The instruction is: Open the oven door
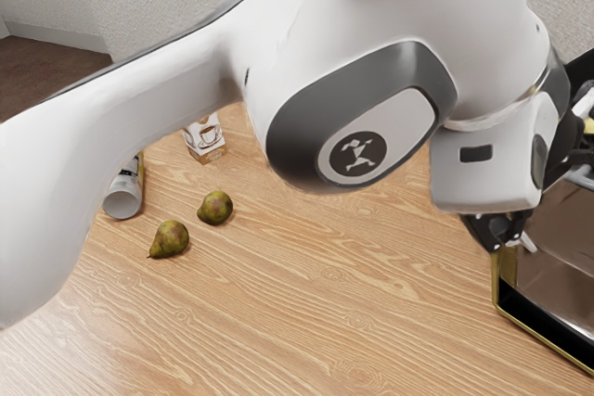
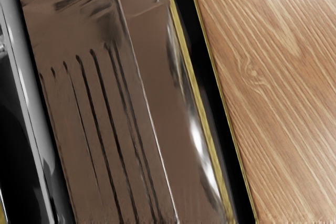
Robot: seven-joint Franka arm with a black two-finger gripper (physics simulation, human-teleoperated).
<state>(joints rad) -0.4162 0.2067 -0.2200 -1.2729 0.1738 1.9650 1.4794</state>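
"Why is your hand (image 1: pixel 501 231) down there, at the exterior view's right?"

"Because the oven (image 1: pixel 568 264) is there. I have my hand close over its gold rim (image 2: pixel 201 114), where a short move should bring me to the door."

"Are you gripping anything?"

"I can't tell; my own wrist hides too much to say whether I'm clenched or released."

"And the door itself?"

"It belongs to that oven, beside my hand, but I can't make out which panel is the door, or whether it's ajar. I see a brown, grooved panel (image 2: pixel 97 114) with a long grey bar (image 2: pixel 30 87) along it. I'd guess the bar is the handle, so I'd line up across it before pulling."

"Why so careful?"

"If I pull off the hinge's line, I could slip or drag the whole oven over the worktop (image 1: pixel 325 322)."

"What about the pears and the carton (image 1: pixel 206 141)?"

"Both pears, this one (image 1: pixel 215 207) and that one (image 1: pixel 170 239), lie well apart from the oven, so the door's swing should spare them."
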